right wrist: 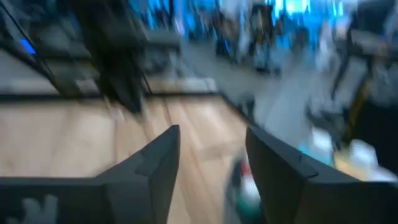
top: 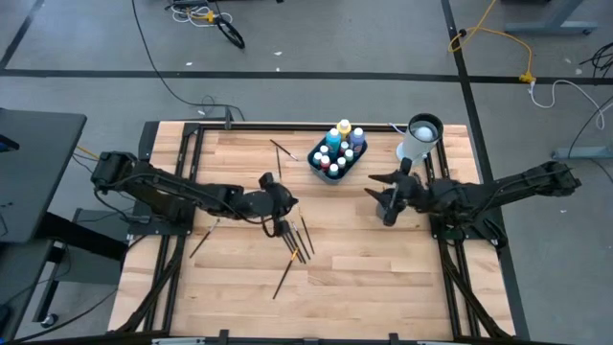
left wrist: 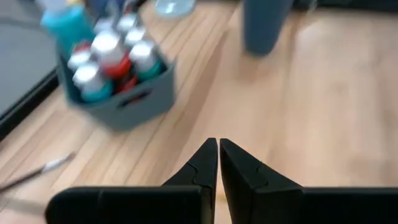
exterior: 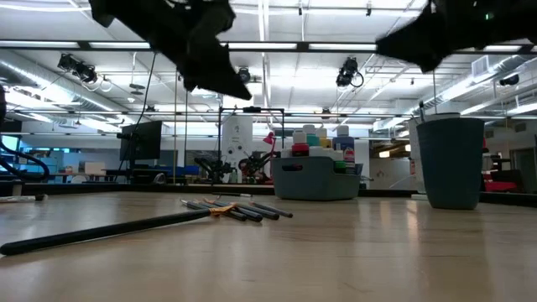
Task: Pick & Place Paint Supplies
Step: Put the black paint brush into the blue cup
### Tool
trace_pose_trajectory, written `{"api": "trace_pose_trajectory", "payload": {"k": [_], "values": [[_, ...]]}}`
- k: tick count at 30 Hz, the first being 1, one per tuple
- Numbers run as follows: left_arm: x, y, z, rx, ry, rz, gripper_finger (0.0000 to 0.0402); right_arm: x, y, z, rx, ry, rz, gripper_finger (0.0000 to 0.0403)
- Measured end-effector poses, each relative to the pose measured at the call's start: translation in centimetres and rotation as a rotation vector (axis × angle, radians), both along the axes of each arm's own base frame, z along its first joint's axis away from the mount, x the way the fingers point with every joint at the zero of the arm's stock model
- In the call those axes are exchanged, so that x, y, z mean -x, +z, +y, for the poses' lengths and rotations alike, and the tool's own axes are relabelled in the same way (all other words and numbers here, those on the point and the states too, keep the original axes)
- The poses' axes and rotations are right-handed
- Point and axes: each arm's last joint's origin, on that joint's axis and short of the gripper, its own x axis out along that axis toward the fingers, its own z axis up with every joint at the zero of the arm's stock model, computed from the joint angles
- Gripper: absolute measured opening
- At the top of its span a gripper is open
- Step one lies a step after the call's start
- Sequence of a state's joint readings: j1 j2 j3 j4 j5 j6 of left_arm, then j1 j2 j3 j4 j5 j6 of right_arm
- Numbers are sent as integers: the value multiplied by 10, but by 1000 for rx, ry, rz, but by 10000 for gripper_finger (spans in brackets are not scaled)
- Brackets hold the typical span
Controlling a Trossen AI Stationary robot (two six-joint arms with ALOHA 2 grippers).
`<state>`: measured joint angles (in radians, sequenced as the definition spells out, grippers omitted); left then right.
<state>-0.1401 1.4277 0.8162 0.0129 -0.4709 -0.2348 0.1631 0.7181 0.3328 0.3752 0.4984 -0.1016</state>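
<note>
A grey bin (top: 314, 159) at the far middle of the table holds several paint bottles (top: 337, 149), which also show in the left wrist view as bottles (left wrist: 109, 53). Several brushes (top: 299, 240) lie flat on the wood near the centre, seen too in the low view (exterior: 239, 210). Two more brushes lie beside the bin. My left gripper (top: 290, 199) hovers shut above the brushes, its fingers (left wrist: 219, 143) holding nothing and aimed right, past the bin. My right gripper (top: 379, 197) hangs open in the air right of the bin, with nothing between its fingers (right wrist: 211, 134).
A tall cylinder with a dark top (top: 420, 139) stands at the far right beside the bin, and shows in the low view (exterior: 450, 159). A single brush (top: 203, 240) lies toward the left. Bare wood stretches across the near half of the table.
</note>
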Motion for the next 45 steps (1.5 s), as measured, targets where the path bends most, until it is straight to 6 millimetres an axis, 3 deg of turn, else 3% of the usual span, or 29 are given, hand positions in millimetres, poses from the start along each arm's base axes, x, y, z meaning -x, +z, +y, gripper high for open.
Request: {"api": "trace_pose_trajectory", "payload": {"k": [4,8,14,23,29,39,42,45], "values": [[7,-11,14,20,28,142,56,1,17,3,68,96,-155,209],[18,-22,25,47,3,319,86,1,20,4,99,138,-182,213],[45,-38,35,306,183,568,116,-1,13,4,82,144,-107,205],[93,-42,32,482,526,974,163,-1,12,4,24,148,-116,201],[97,-51,26,514,502,995,173,-1,10,4,12,149,-102,201],[129,-96,24,597,488,1058,173,-1,7,4,-23,150,-75,201],[131,-99,23,603,453,1055,157,-1,7,4,-23,150,-75,200],[128,-97,23,580,423,1032,116,-1,7,4,-22,150,-75,200]]}}
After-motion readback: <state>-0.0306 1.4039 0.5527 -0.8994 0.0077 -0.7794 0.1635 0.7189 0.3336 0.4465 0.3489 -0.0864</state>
